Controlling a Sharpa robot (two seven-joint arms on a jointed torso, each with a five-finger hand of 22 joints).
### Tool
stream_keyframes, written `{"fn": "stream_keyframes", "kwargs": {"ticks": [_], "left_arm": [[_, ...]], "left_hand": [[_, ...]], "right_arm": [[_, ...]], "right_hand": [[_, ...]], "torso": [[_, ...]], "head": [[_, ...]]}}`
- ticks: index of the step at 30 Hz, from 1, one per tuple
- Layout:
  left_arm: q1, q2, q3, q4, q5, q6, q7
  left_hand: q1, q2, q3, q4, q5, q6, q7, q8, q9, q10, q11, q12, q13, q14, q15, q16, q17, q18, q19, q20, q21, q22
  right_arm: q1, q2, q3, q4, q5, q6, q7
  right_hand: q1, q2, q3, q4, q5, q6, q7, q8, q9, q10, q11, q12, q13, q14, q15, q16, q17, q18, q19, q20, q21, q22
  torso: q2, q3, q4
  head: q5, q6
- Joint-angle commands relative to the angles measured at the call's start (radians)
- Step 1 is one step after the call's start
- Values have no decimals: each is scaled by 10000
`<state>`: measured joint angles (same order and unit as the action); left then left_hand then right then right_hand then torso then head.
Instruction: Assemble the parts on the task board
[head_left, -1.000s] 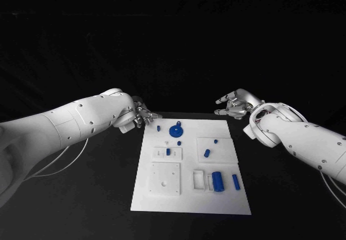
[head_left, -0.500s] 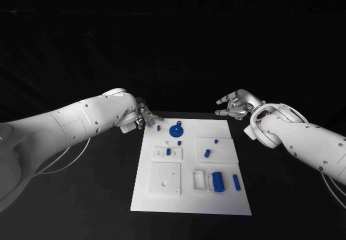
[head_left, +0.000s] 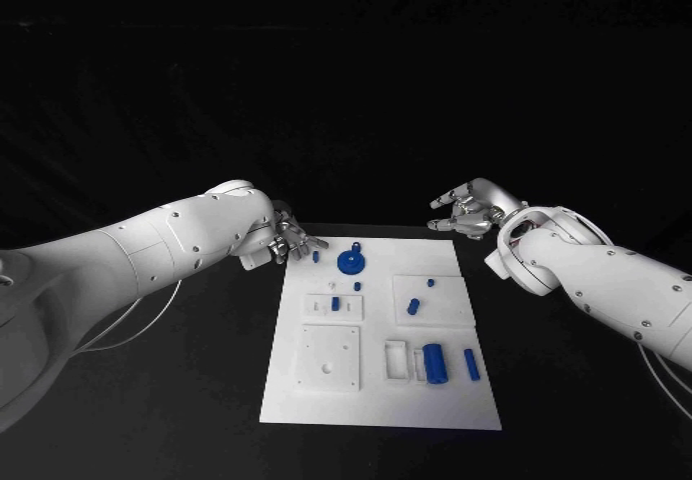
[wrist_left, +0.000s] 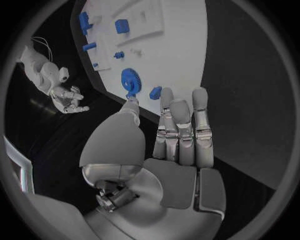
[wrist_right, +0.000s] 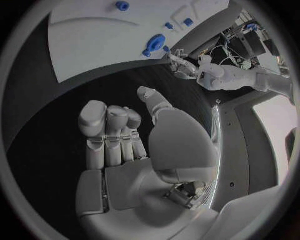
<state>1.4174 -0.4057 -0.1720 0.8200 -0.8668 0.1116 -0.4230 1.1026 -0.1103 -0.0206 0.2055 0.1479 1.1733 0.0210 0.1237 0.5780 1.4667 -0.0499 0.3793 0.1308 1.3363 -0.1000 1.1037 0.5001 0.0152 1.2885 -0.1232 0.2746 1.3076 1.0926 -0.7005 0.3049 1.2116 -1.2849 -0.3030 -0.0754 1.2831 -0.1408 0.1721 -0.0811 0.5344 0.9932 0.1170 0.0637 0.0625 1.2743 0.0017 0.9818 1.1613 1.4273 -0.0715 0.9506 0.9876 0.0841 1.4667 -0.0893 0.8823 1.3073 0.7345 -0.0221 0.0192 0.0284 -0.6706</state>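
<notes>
From the head camera I have the task board (head_left: 379, 340) lying flat in the middle of the black table (head_left: 173, 400), its long side running away from me. The left hand (head_left: 289, 240) hovers at the board's far left corner, fingers spread and holding nothing. The right hand (head_left: 464, 212) sits off the far right corner, well apart from the parts, also empty with fingers loosely apart. Near the far edge lies a blue gear (head_left: 352, 263), with a small blue peg (head_left: 316, 256) just beside it on the left-hand side. Nearer me, a blue cylinder (head_left: 434, 362) and a slim blue bar (head_left: 472, 364) rest side by side.

In the left wrist camera my fingers (wrist_left: 181, 125) are stretched out straight over the board's edge, tips close above a small blue block (wrist_left: 155, 92), with the gear (wrist_left: 130, 82) just beyond it. Nothing is pinched.

In the right wrist camera the right hand (wrist_right: 125, 145) is half curled over bare table, the board (wrist_right: 94, 35) ahead of it and the gear (wrist_right: 154, 42) near its edge.

I judge these parts to be light, rigid plastic, likely smooth and apt to skid on the board. I would take the gear by its toothed rim, thumb opposing a finger, rather than by its face.
</notes>
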Motion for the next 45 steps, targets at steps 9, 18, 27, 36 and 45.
{"fn": "stream_keyframes", "kwargs": {"ticks": [9,18,27,36,45], "left_arm": [[-71,159,4,-151,264,395,232],[-90,208,3,-259,287,391,254],[-180,213,4,-328,348,514,312],[-274,264,4,-415,556,453,323],[-290,284,6,-410,607,337,328]], "left_hand": [[-11,426,-145,-409,-36,-15,-13,-61,33,386,25,34,2,-63,-39,56,-21,-55,-17,3,27,183],[84,1123,-573,-992,36,-25,-11,-68,47,385,24,42,9,-70,-45,73,-31,-58,-24,0,42,184],[228,1368,-737,-1283,108,-9,-28,-65,53,387,19,39,5,-78,-49,83,-23,-65,-36,-5,42,182],[387,1568,-792,-1413,80,-23,-32,-76,52,384,20,12,-8,-92,-49,72,-28,-68,-47,-5,39,182],[489,1704,-835,-1436,83,-17,-43,-68,61,388,14,20,-6,-83,-54,79,-27,-70,-43,-9,45,184]], "right_arm": [[-2,48,4,-57,-74,1,31],[-2,69,4,-33,-69,13,33],[-2,60,4,-62,-58,-10,39],[-3,-21,8,-17,-35,-106,61],[-4,-102,9,-1,-17,-162,70]], "right_hand": [[-83,26,61,-12,-44,76,0,-13,11,-58,-15,-39,-3,-44,13,-44,-13,142,419,7,-32,1050],[-83,26,61,-12,-44,76,0,-13,11,-58,-15,-39,-3,-44,13,-44,-13,142,419,7,-32,1050],[-116,22,88,-17,-38,78,-1,-15,11,-52,-15,-30,2,-41,11,-35,-6,140,421,5,-30,1052],[-124,41,120,-11,-33,94,-4,-14,11,-37,-21,-17,8,-29,9,-24,1,139,428,3,-12,1055],[-139,29,162,-13,-22,110,-6,-12,12,-18,-24,0,17,-18,5,-17,6,139,434,0,-5,1056]], "torso": [[2,-1,-6],[2,1,5],[7,-6,-10],[-5,0,-10],[-5,7,-23]], "head": [[-22,-57],[-42,-60],[-35,-104],[-42,-111],[-50,-110]]}}
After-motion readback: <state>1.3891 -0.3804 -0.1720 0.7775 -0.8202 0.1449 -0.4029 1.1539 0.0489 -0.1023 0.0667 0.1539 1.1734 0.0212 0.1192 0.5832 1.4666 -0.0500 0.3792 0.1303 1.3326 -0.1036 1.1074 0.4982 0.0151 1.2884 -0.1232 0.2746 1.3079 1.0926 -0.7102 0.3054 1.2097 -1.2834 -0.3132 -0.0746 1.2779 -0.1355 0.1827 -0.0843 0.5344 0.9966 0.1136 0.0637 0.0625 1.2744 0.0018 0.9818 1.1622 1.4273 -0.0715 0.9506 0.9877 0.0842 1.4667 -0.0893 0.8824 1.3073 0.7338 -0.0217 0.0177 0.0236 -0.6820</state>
